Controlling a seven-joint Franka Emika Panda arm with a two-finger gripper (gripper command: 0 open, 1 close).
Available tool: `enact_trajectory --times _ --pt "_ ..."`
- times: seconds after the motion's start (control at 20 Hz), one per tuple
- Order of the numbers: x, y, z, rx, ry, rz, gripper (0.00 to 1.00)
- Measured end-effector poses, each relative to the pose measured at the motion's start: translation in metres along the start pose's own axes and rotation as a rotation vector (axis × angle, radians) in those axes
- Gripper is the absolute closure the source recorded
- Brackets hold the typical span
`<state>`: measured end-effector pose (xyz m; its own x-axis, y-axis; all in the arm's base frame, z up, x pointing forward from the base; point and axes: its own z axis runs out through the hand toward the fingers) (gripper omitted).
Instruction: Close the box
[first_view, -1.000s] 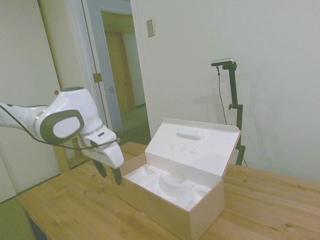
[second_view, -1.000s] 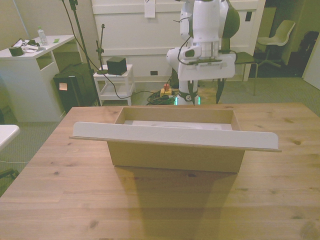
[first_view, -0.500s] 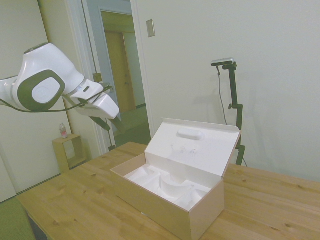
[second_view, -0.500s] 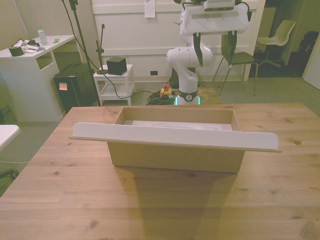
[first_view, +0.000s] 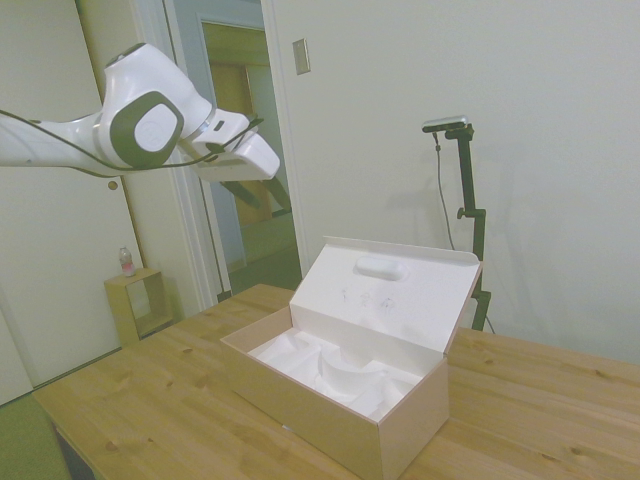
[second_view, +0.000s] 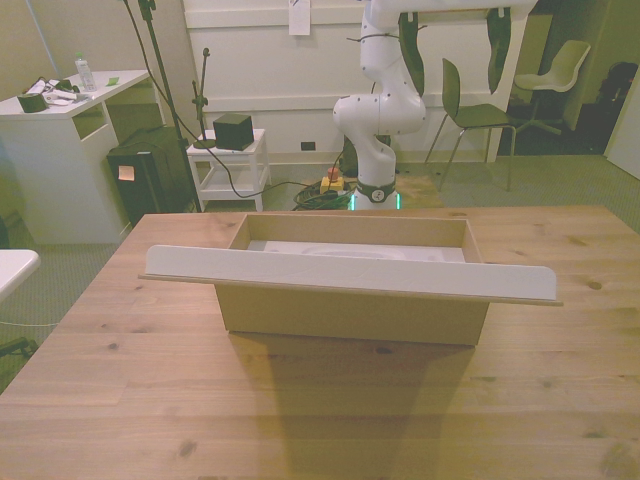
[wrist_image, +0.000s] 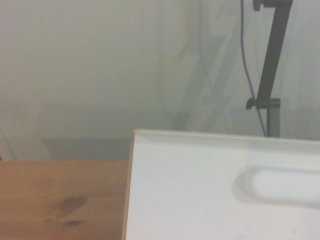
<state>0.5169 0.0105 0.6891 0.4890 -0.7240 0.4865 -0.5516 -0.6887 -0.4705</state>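
The long pale pinkish-tan cardboard box (second_view: 350, 300) is set mid-table, its white-lined flap lid (first_view: 385, 290) propped open. Beyond, at 12 o'clock in the front view, the gripper (second_view: 452, 45) is held high, jaws apart, presumably to clear the lid's edge.

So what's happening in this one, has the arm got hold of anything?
No. The gripper hangs high above the table, apart from everything, with its jaws spread and nothing between them. The box stands open on the table, its lid propped upright and the white insert showing. The wrist view looks at the lid's white inside with its oval bump. Closing has not begun.
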Motion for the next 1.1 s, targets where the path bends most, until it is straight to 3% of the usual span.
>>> enact_trajectory --times 0.35,1.1 --pt "0.043 -0.028 0.046 -0.025 0.036 0.051 0.00" --pt "0.121 -0.021 0.125 -0.120 0.029 0.126 0.00"
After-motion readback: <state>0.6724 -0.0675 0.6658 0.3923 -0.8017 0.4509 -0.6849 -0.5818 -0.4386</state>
